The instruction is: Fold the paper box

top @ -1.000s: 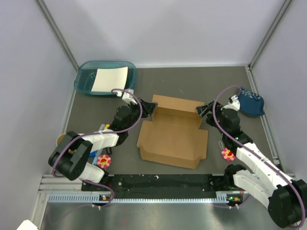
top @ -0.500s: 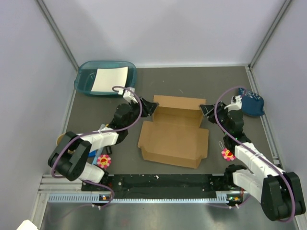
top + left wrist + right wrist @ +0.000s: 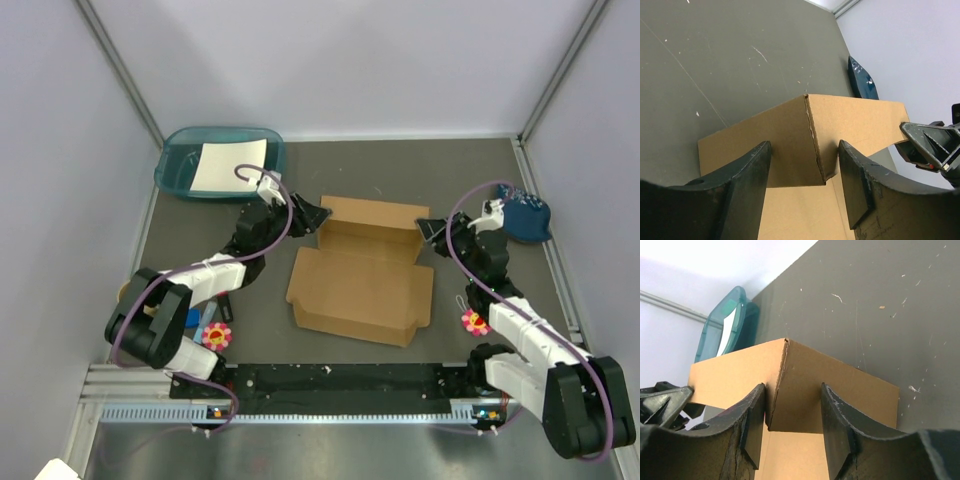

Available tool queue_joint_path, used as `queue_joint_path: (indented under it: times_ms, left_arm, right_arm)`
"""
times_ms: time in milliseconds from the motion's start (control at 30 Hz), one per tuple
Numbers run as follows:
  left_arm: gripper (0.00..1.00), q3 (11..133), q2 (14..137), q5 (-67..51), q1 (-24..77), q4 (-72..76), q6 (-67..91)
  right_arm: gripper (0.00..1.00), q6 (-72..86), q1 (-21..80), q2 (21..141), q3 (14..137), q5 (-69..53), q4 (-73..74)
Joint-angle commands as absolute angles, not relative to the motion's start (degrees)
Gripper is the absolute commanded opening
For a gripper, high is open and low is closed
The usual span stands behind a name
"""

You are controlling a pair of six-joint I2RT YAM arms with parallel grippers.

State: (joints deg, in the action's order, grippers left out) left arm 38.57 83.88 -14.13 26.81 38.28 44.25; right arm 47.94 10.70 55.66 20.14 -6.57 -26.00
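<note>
Right fingers (image 3: 837,422) straddle a rear corner of the paper box (image 3: 360,285) on the table (image 3: 400,170); left fingers (image 3: 747,185) straddle the opposite corner, spread apart.

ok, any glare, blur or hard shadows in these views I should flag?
Top external: even, soft light, sharp throughout, only a faint shadow under the paper box at its near edge, mild sheen on the metal plate. Left wrist: box corner crisp, own fingers dark with little surface detail. Right wrist: same, no glare on the cardboard.
</note>
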Motion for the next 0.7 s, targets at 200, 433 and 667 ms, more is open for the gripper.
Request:
queue_joint_path:
  times_ms: [200, 433, 667]
  left_arm:
    - [0.64, 39.8, 87.5, -22.1, 23.7, 50.9, 52.4]
    - [0.80, 43.7, 85.3, -24.3, 23.6, 47.2, 51.2]
    - [0.62, 45.4, 87.9, -23.8, 23.0, 42.5, 47.6]
  right_arm:
    - [0.44, 43.0, 10.4, 56.3, 19.9, -7.4, -16.6]
    - [0.44, 41.5, 10.4, 56.2, 21.1, -6.3, -14.7]
    - [0.44, 41.1, 10.3, 56.9, 21.5, -6.5, -14.5]
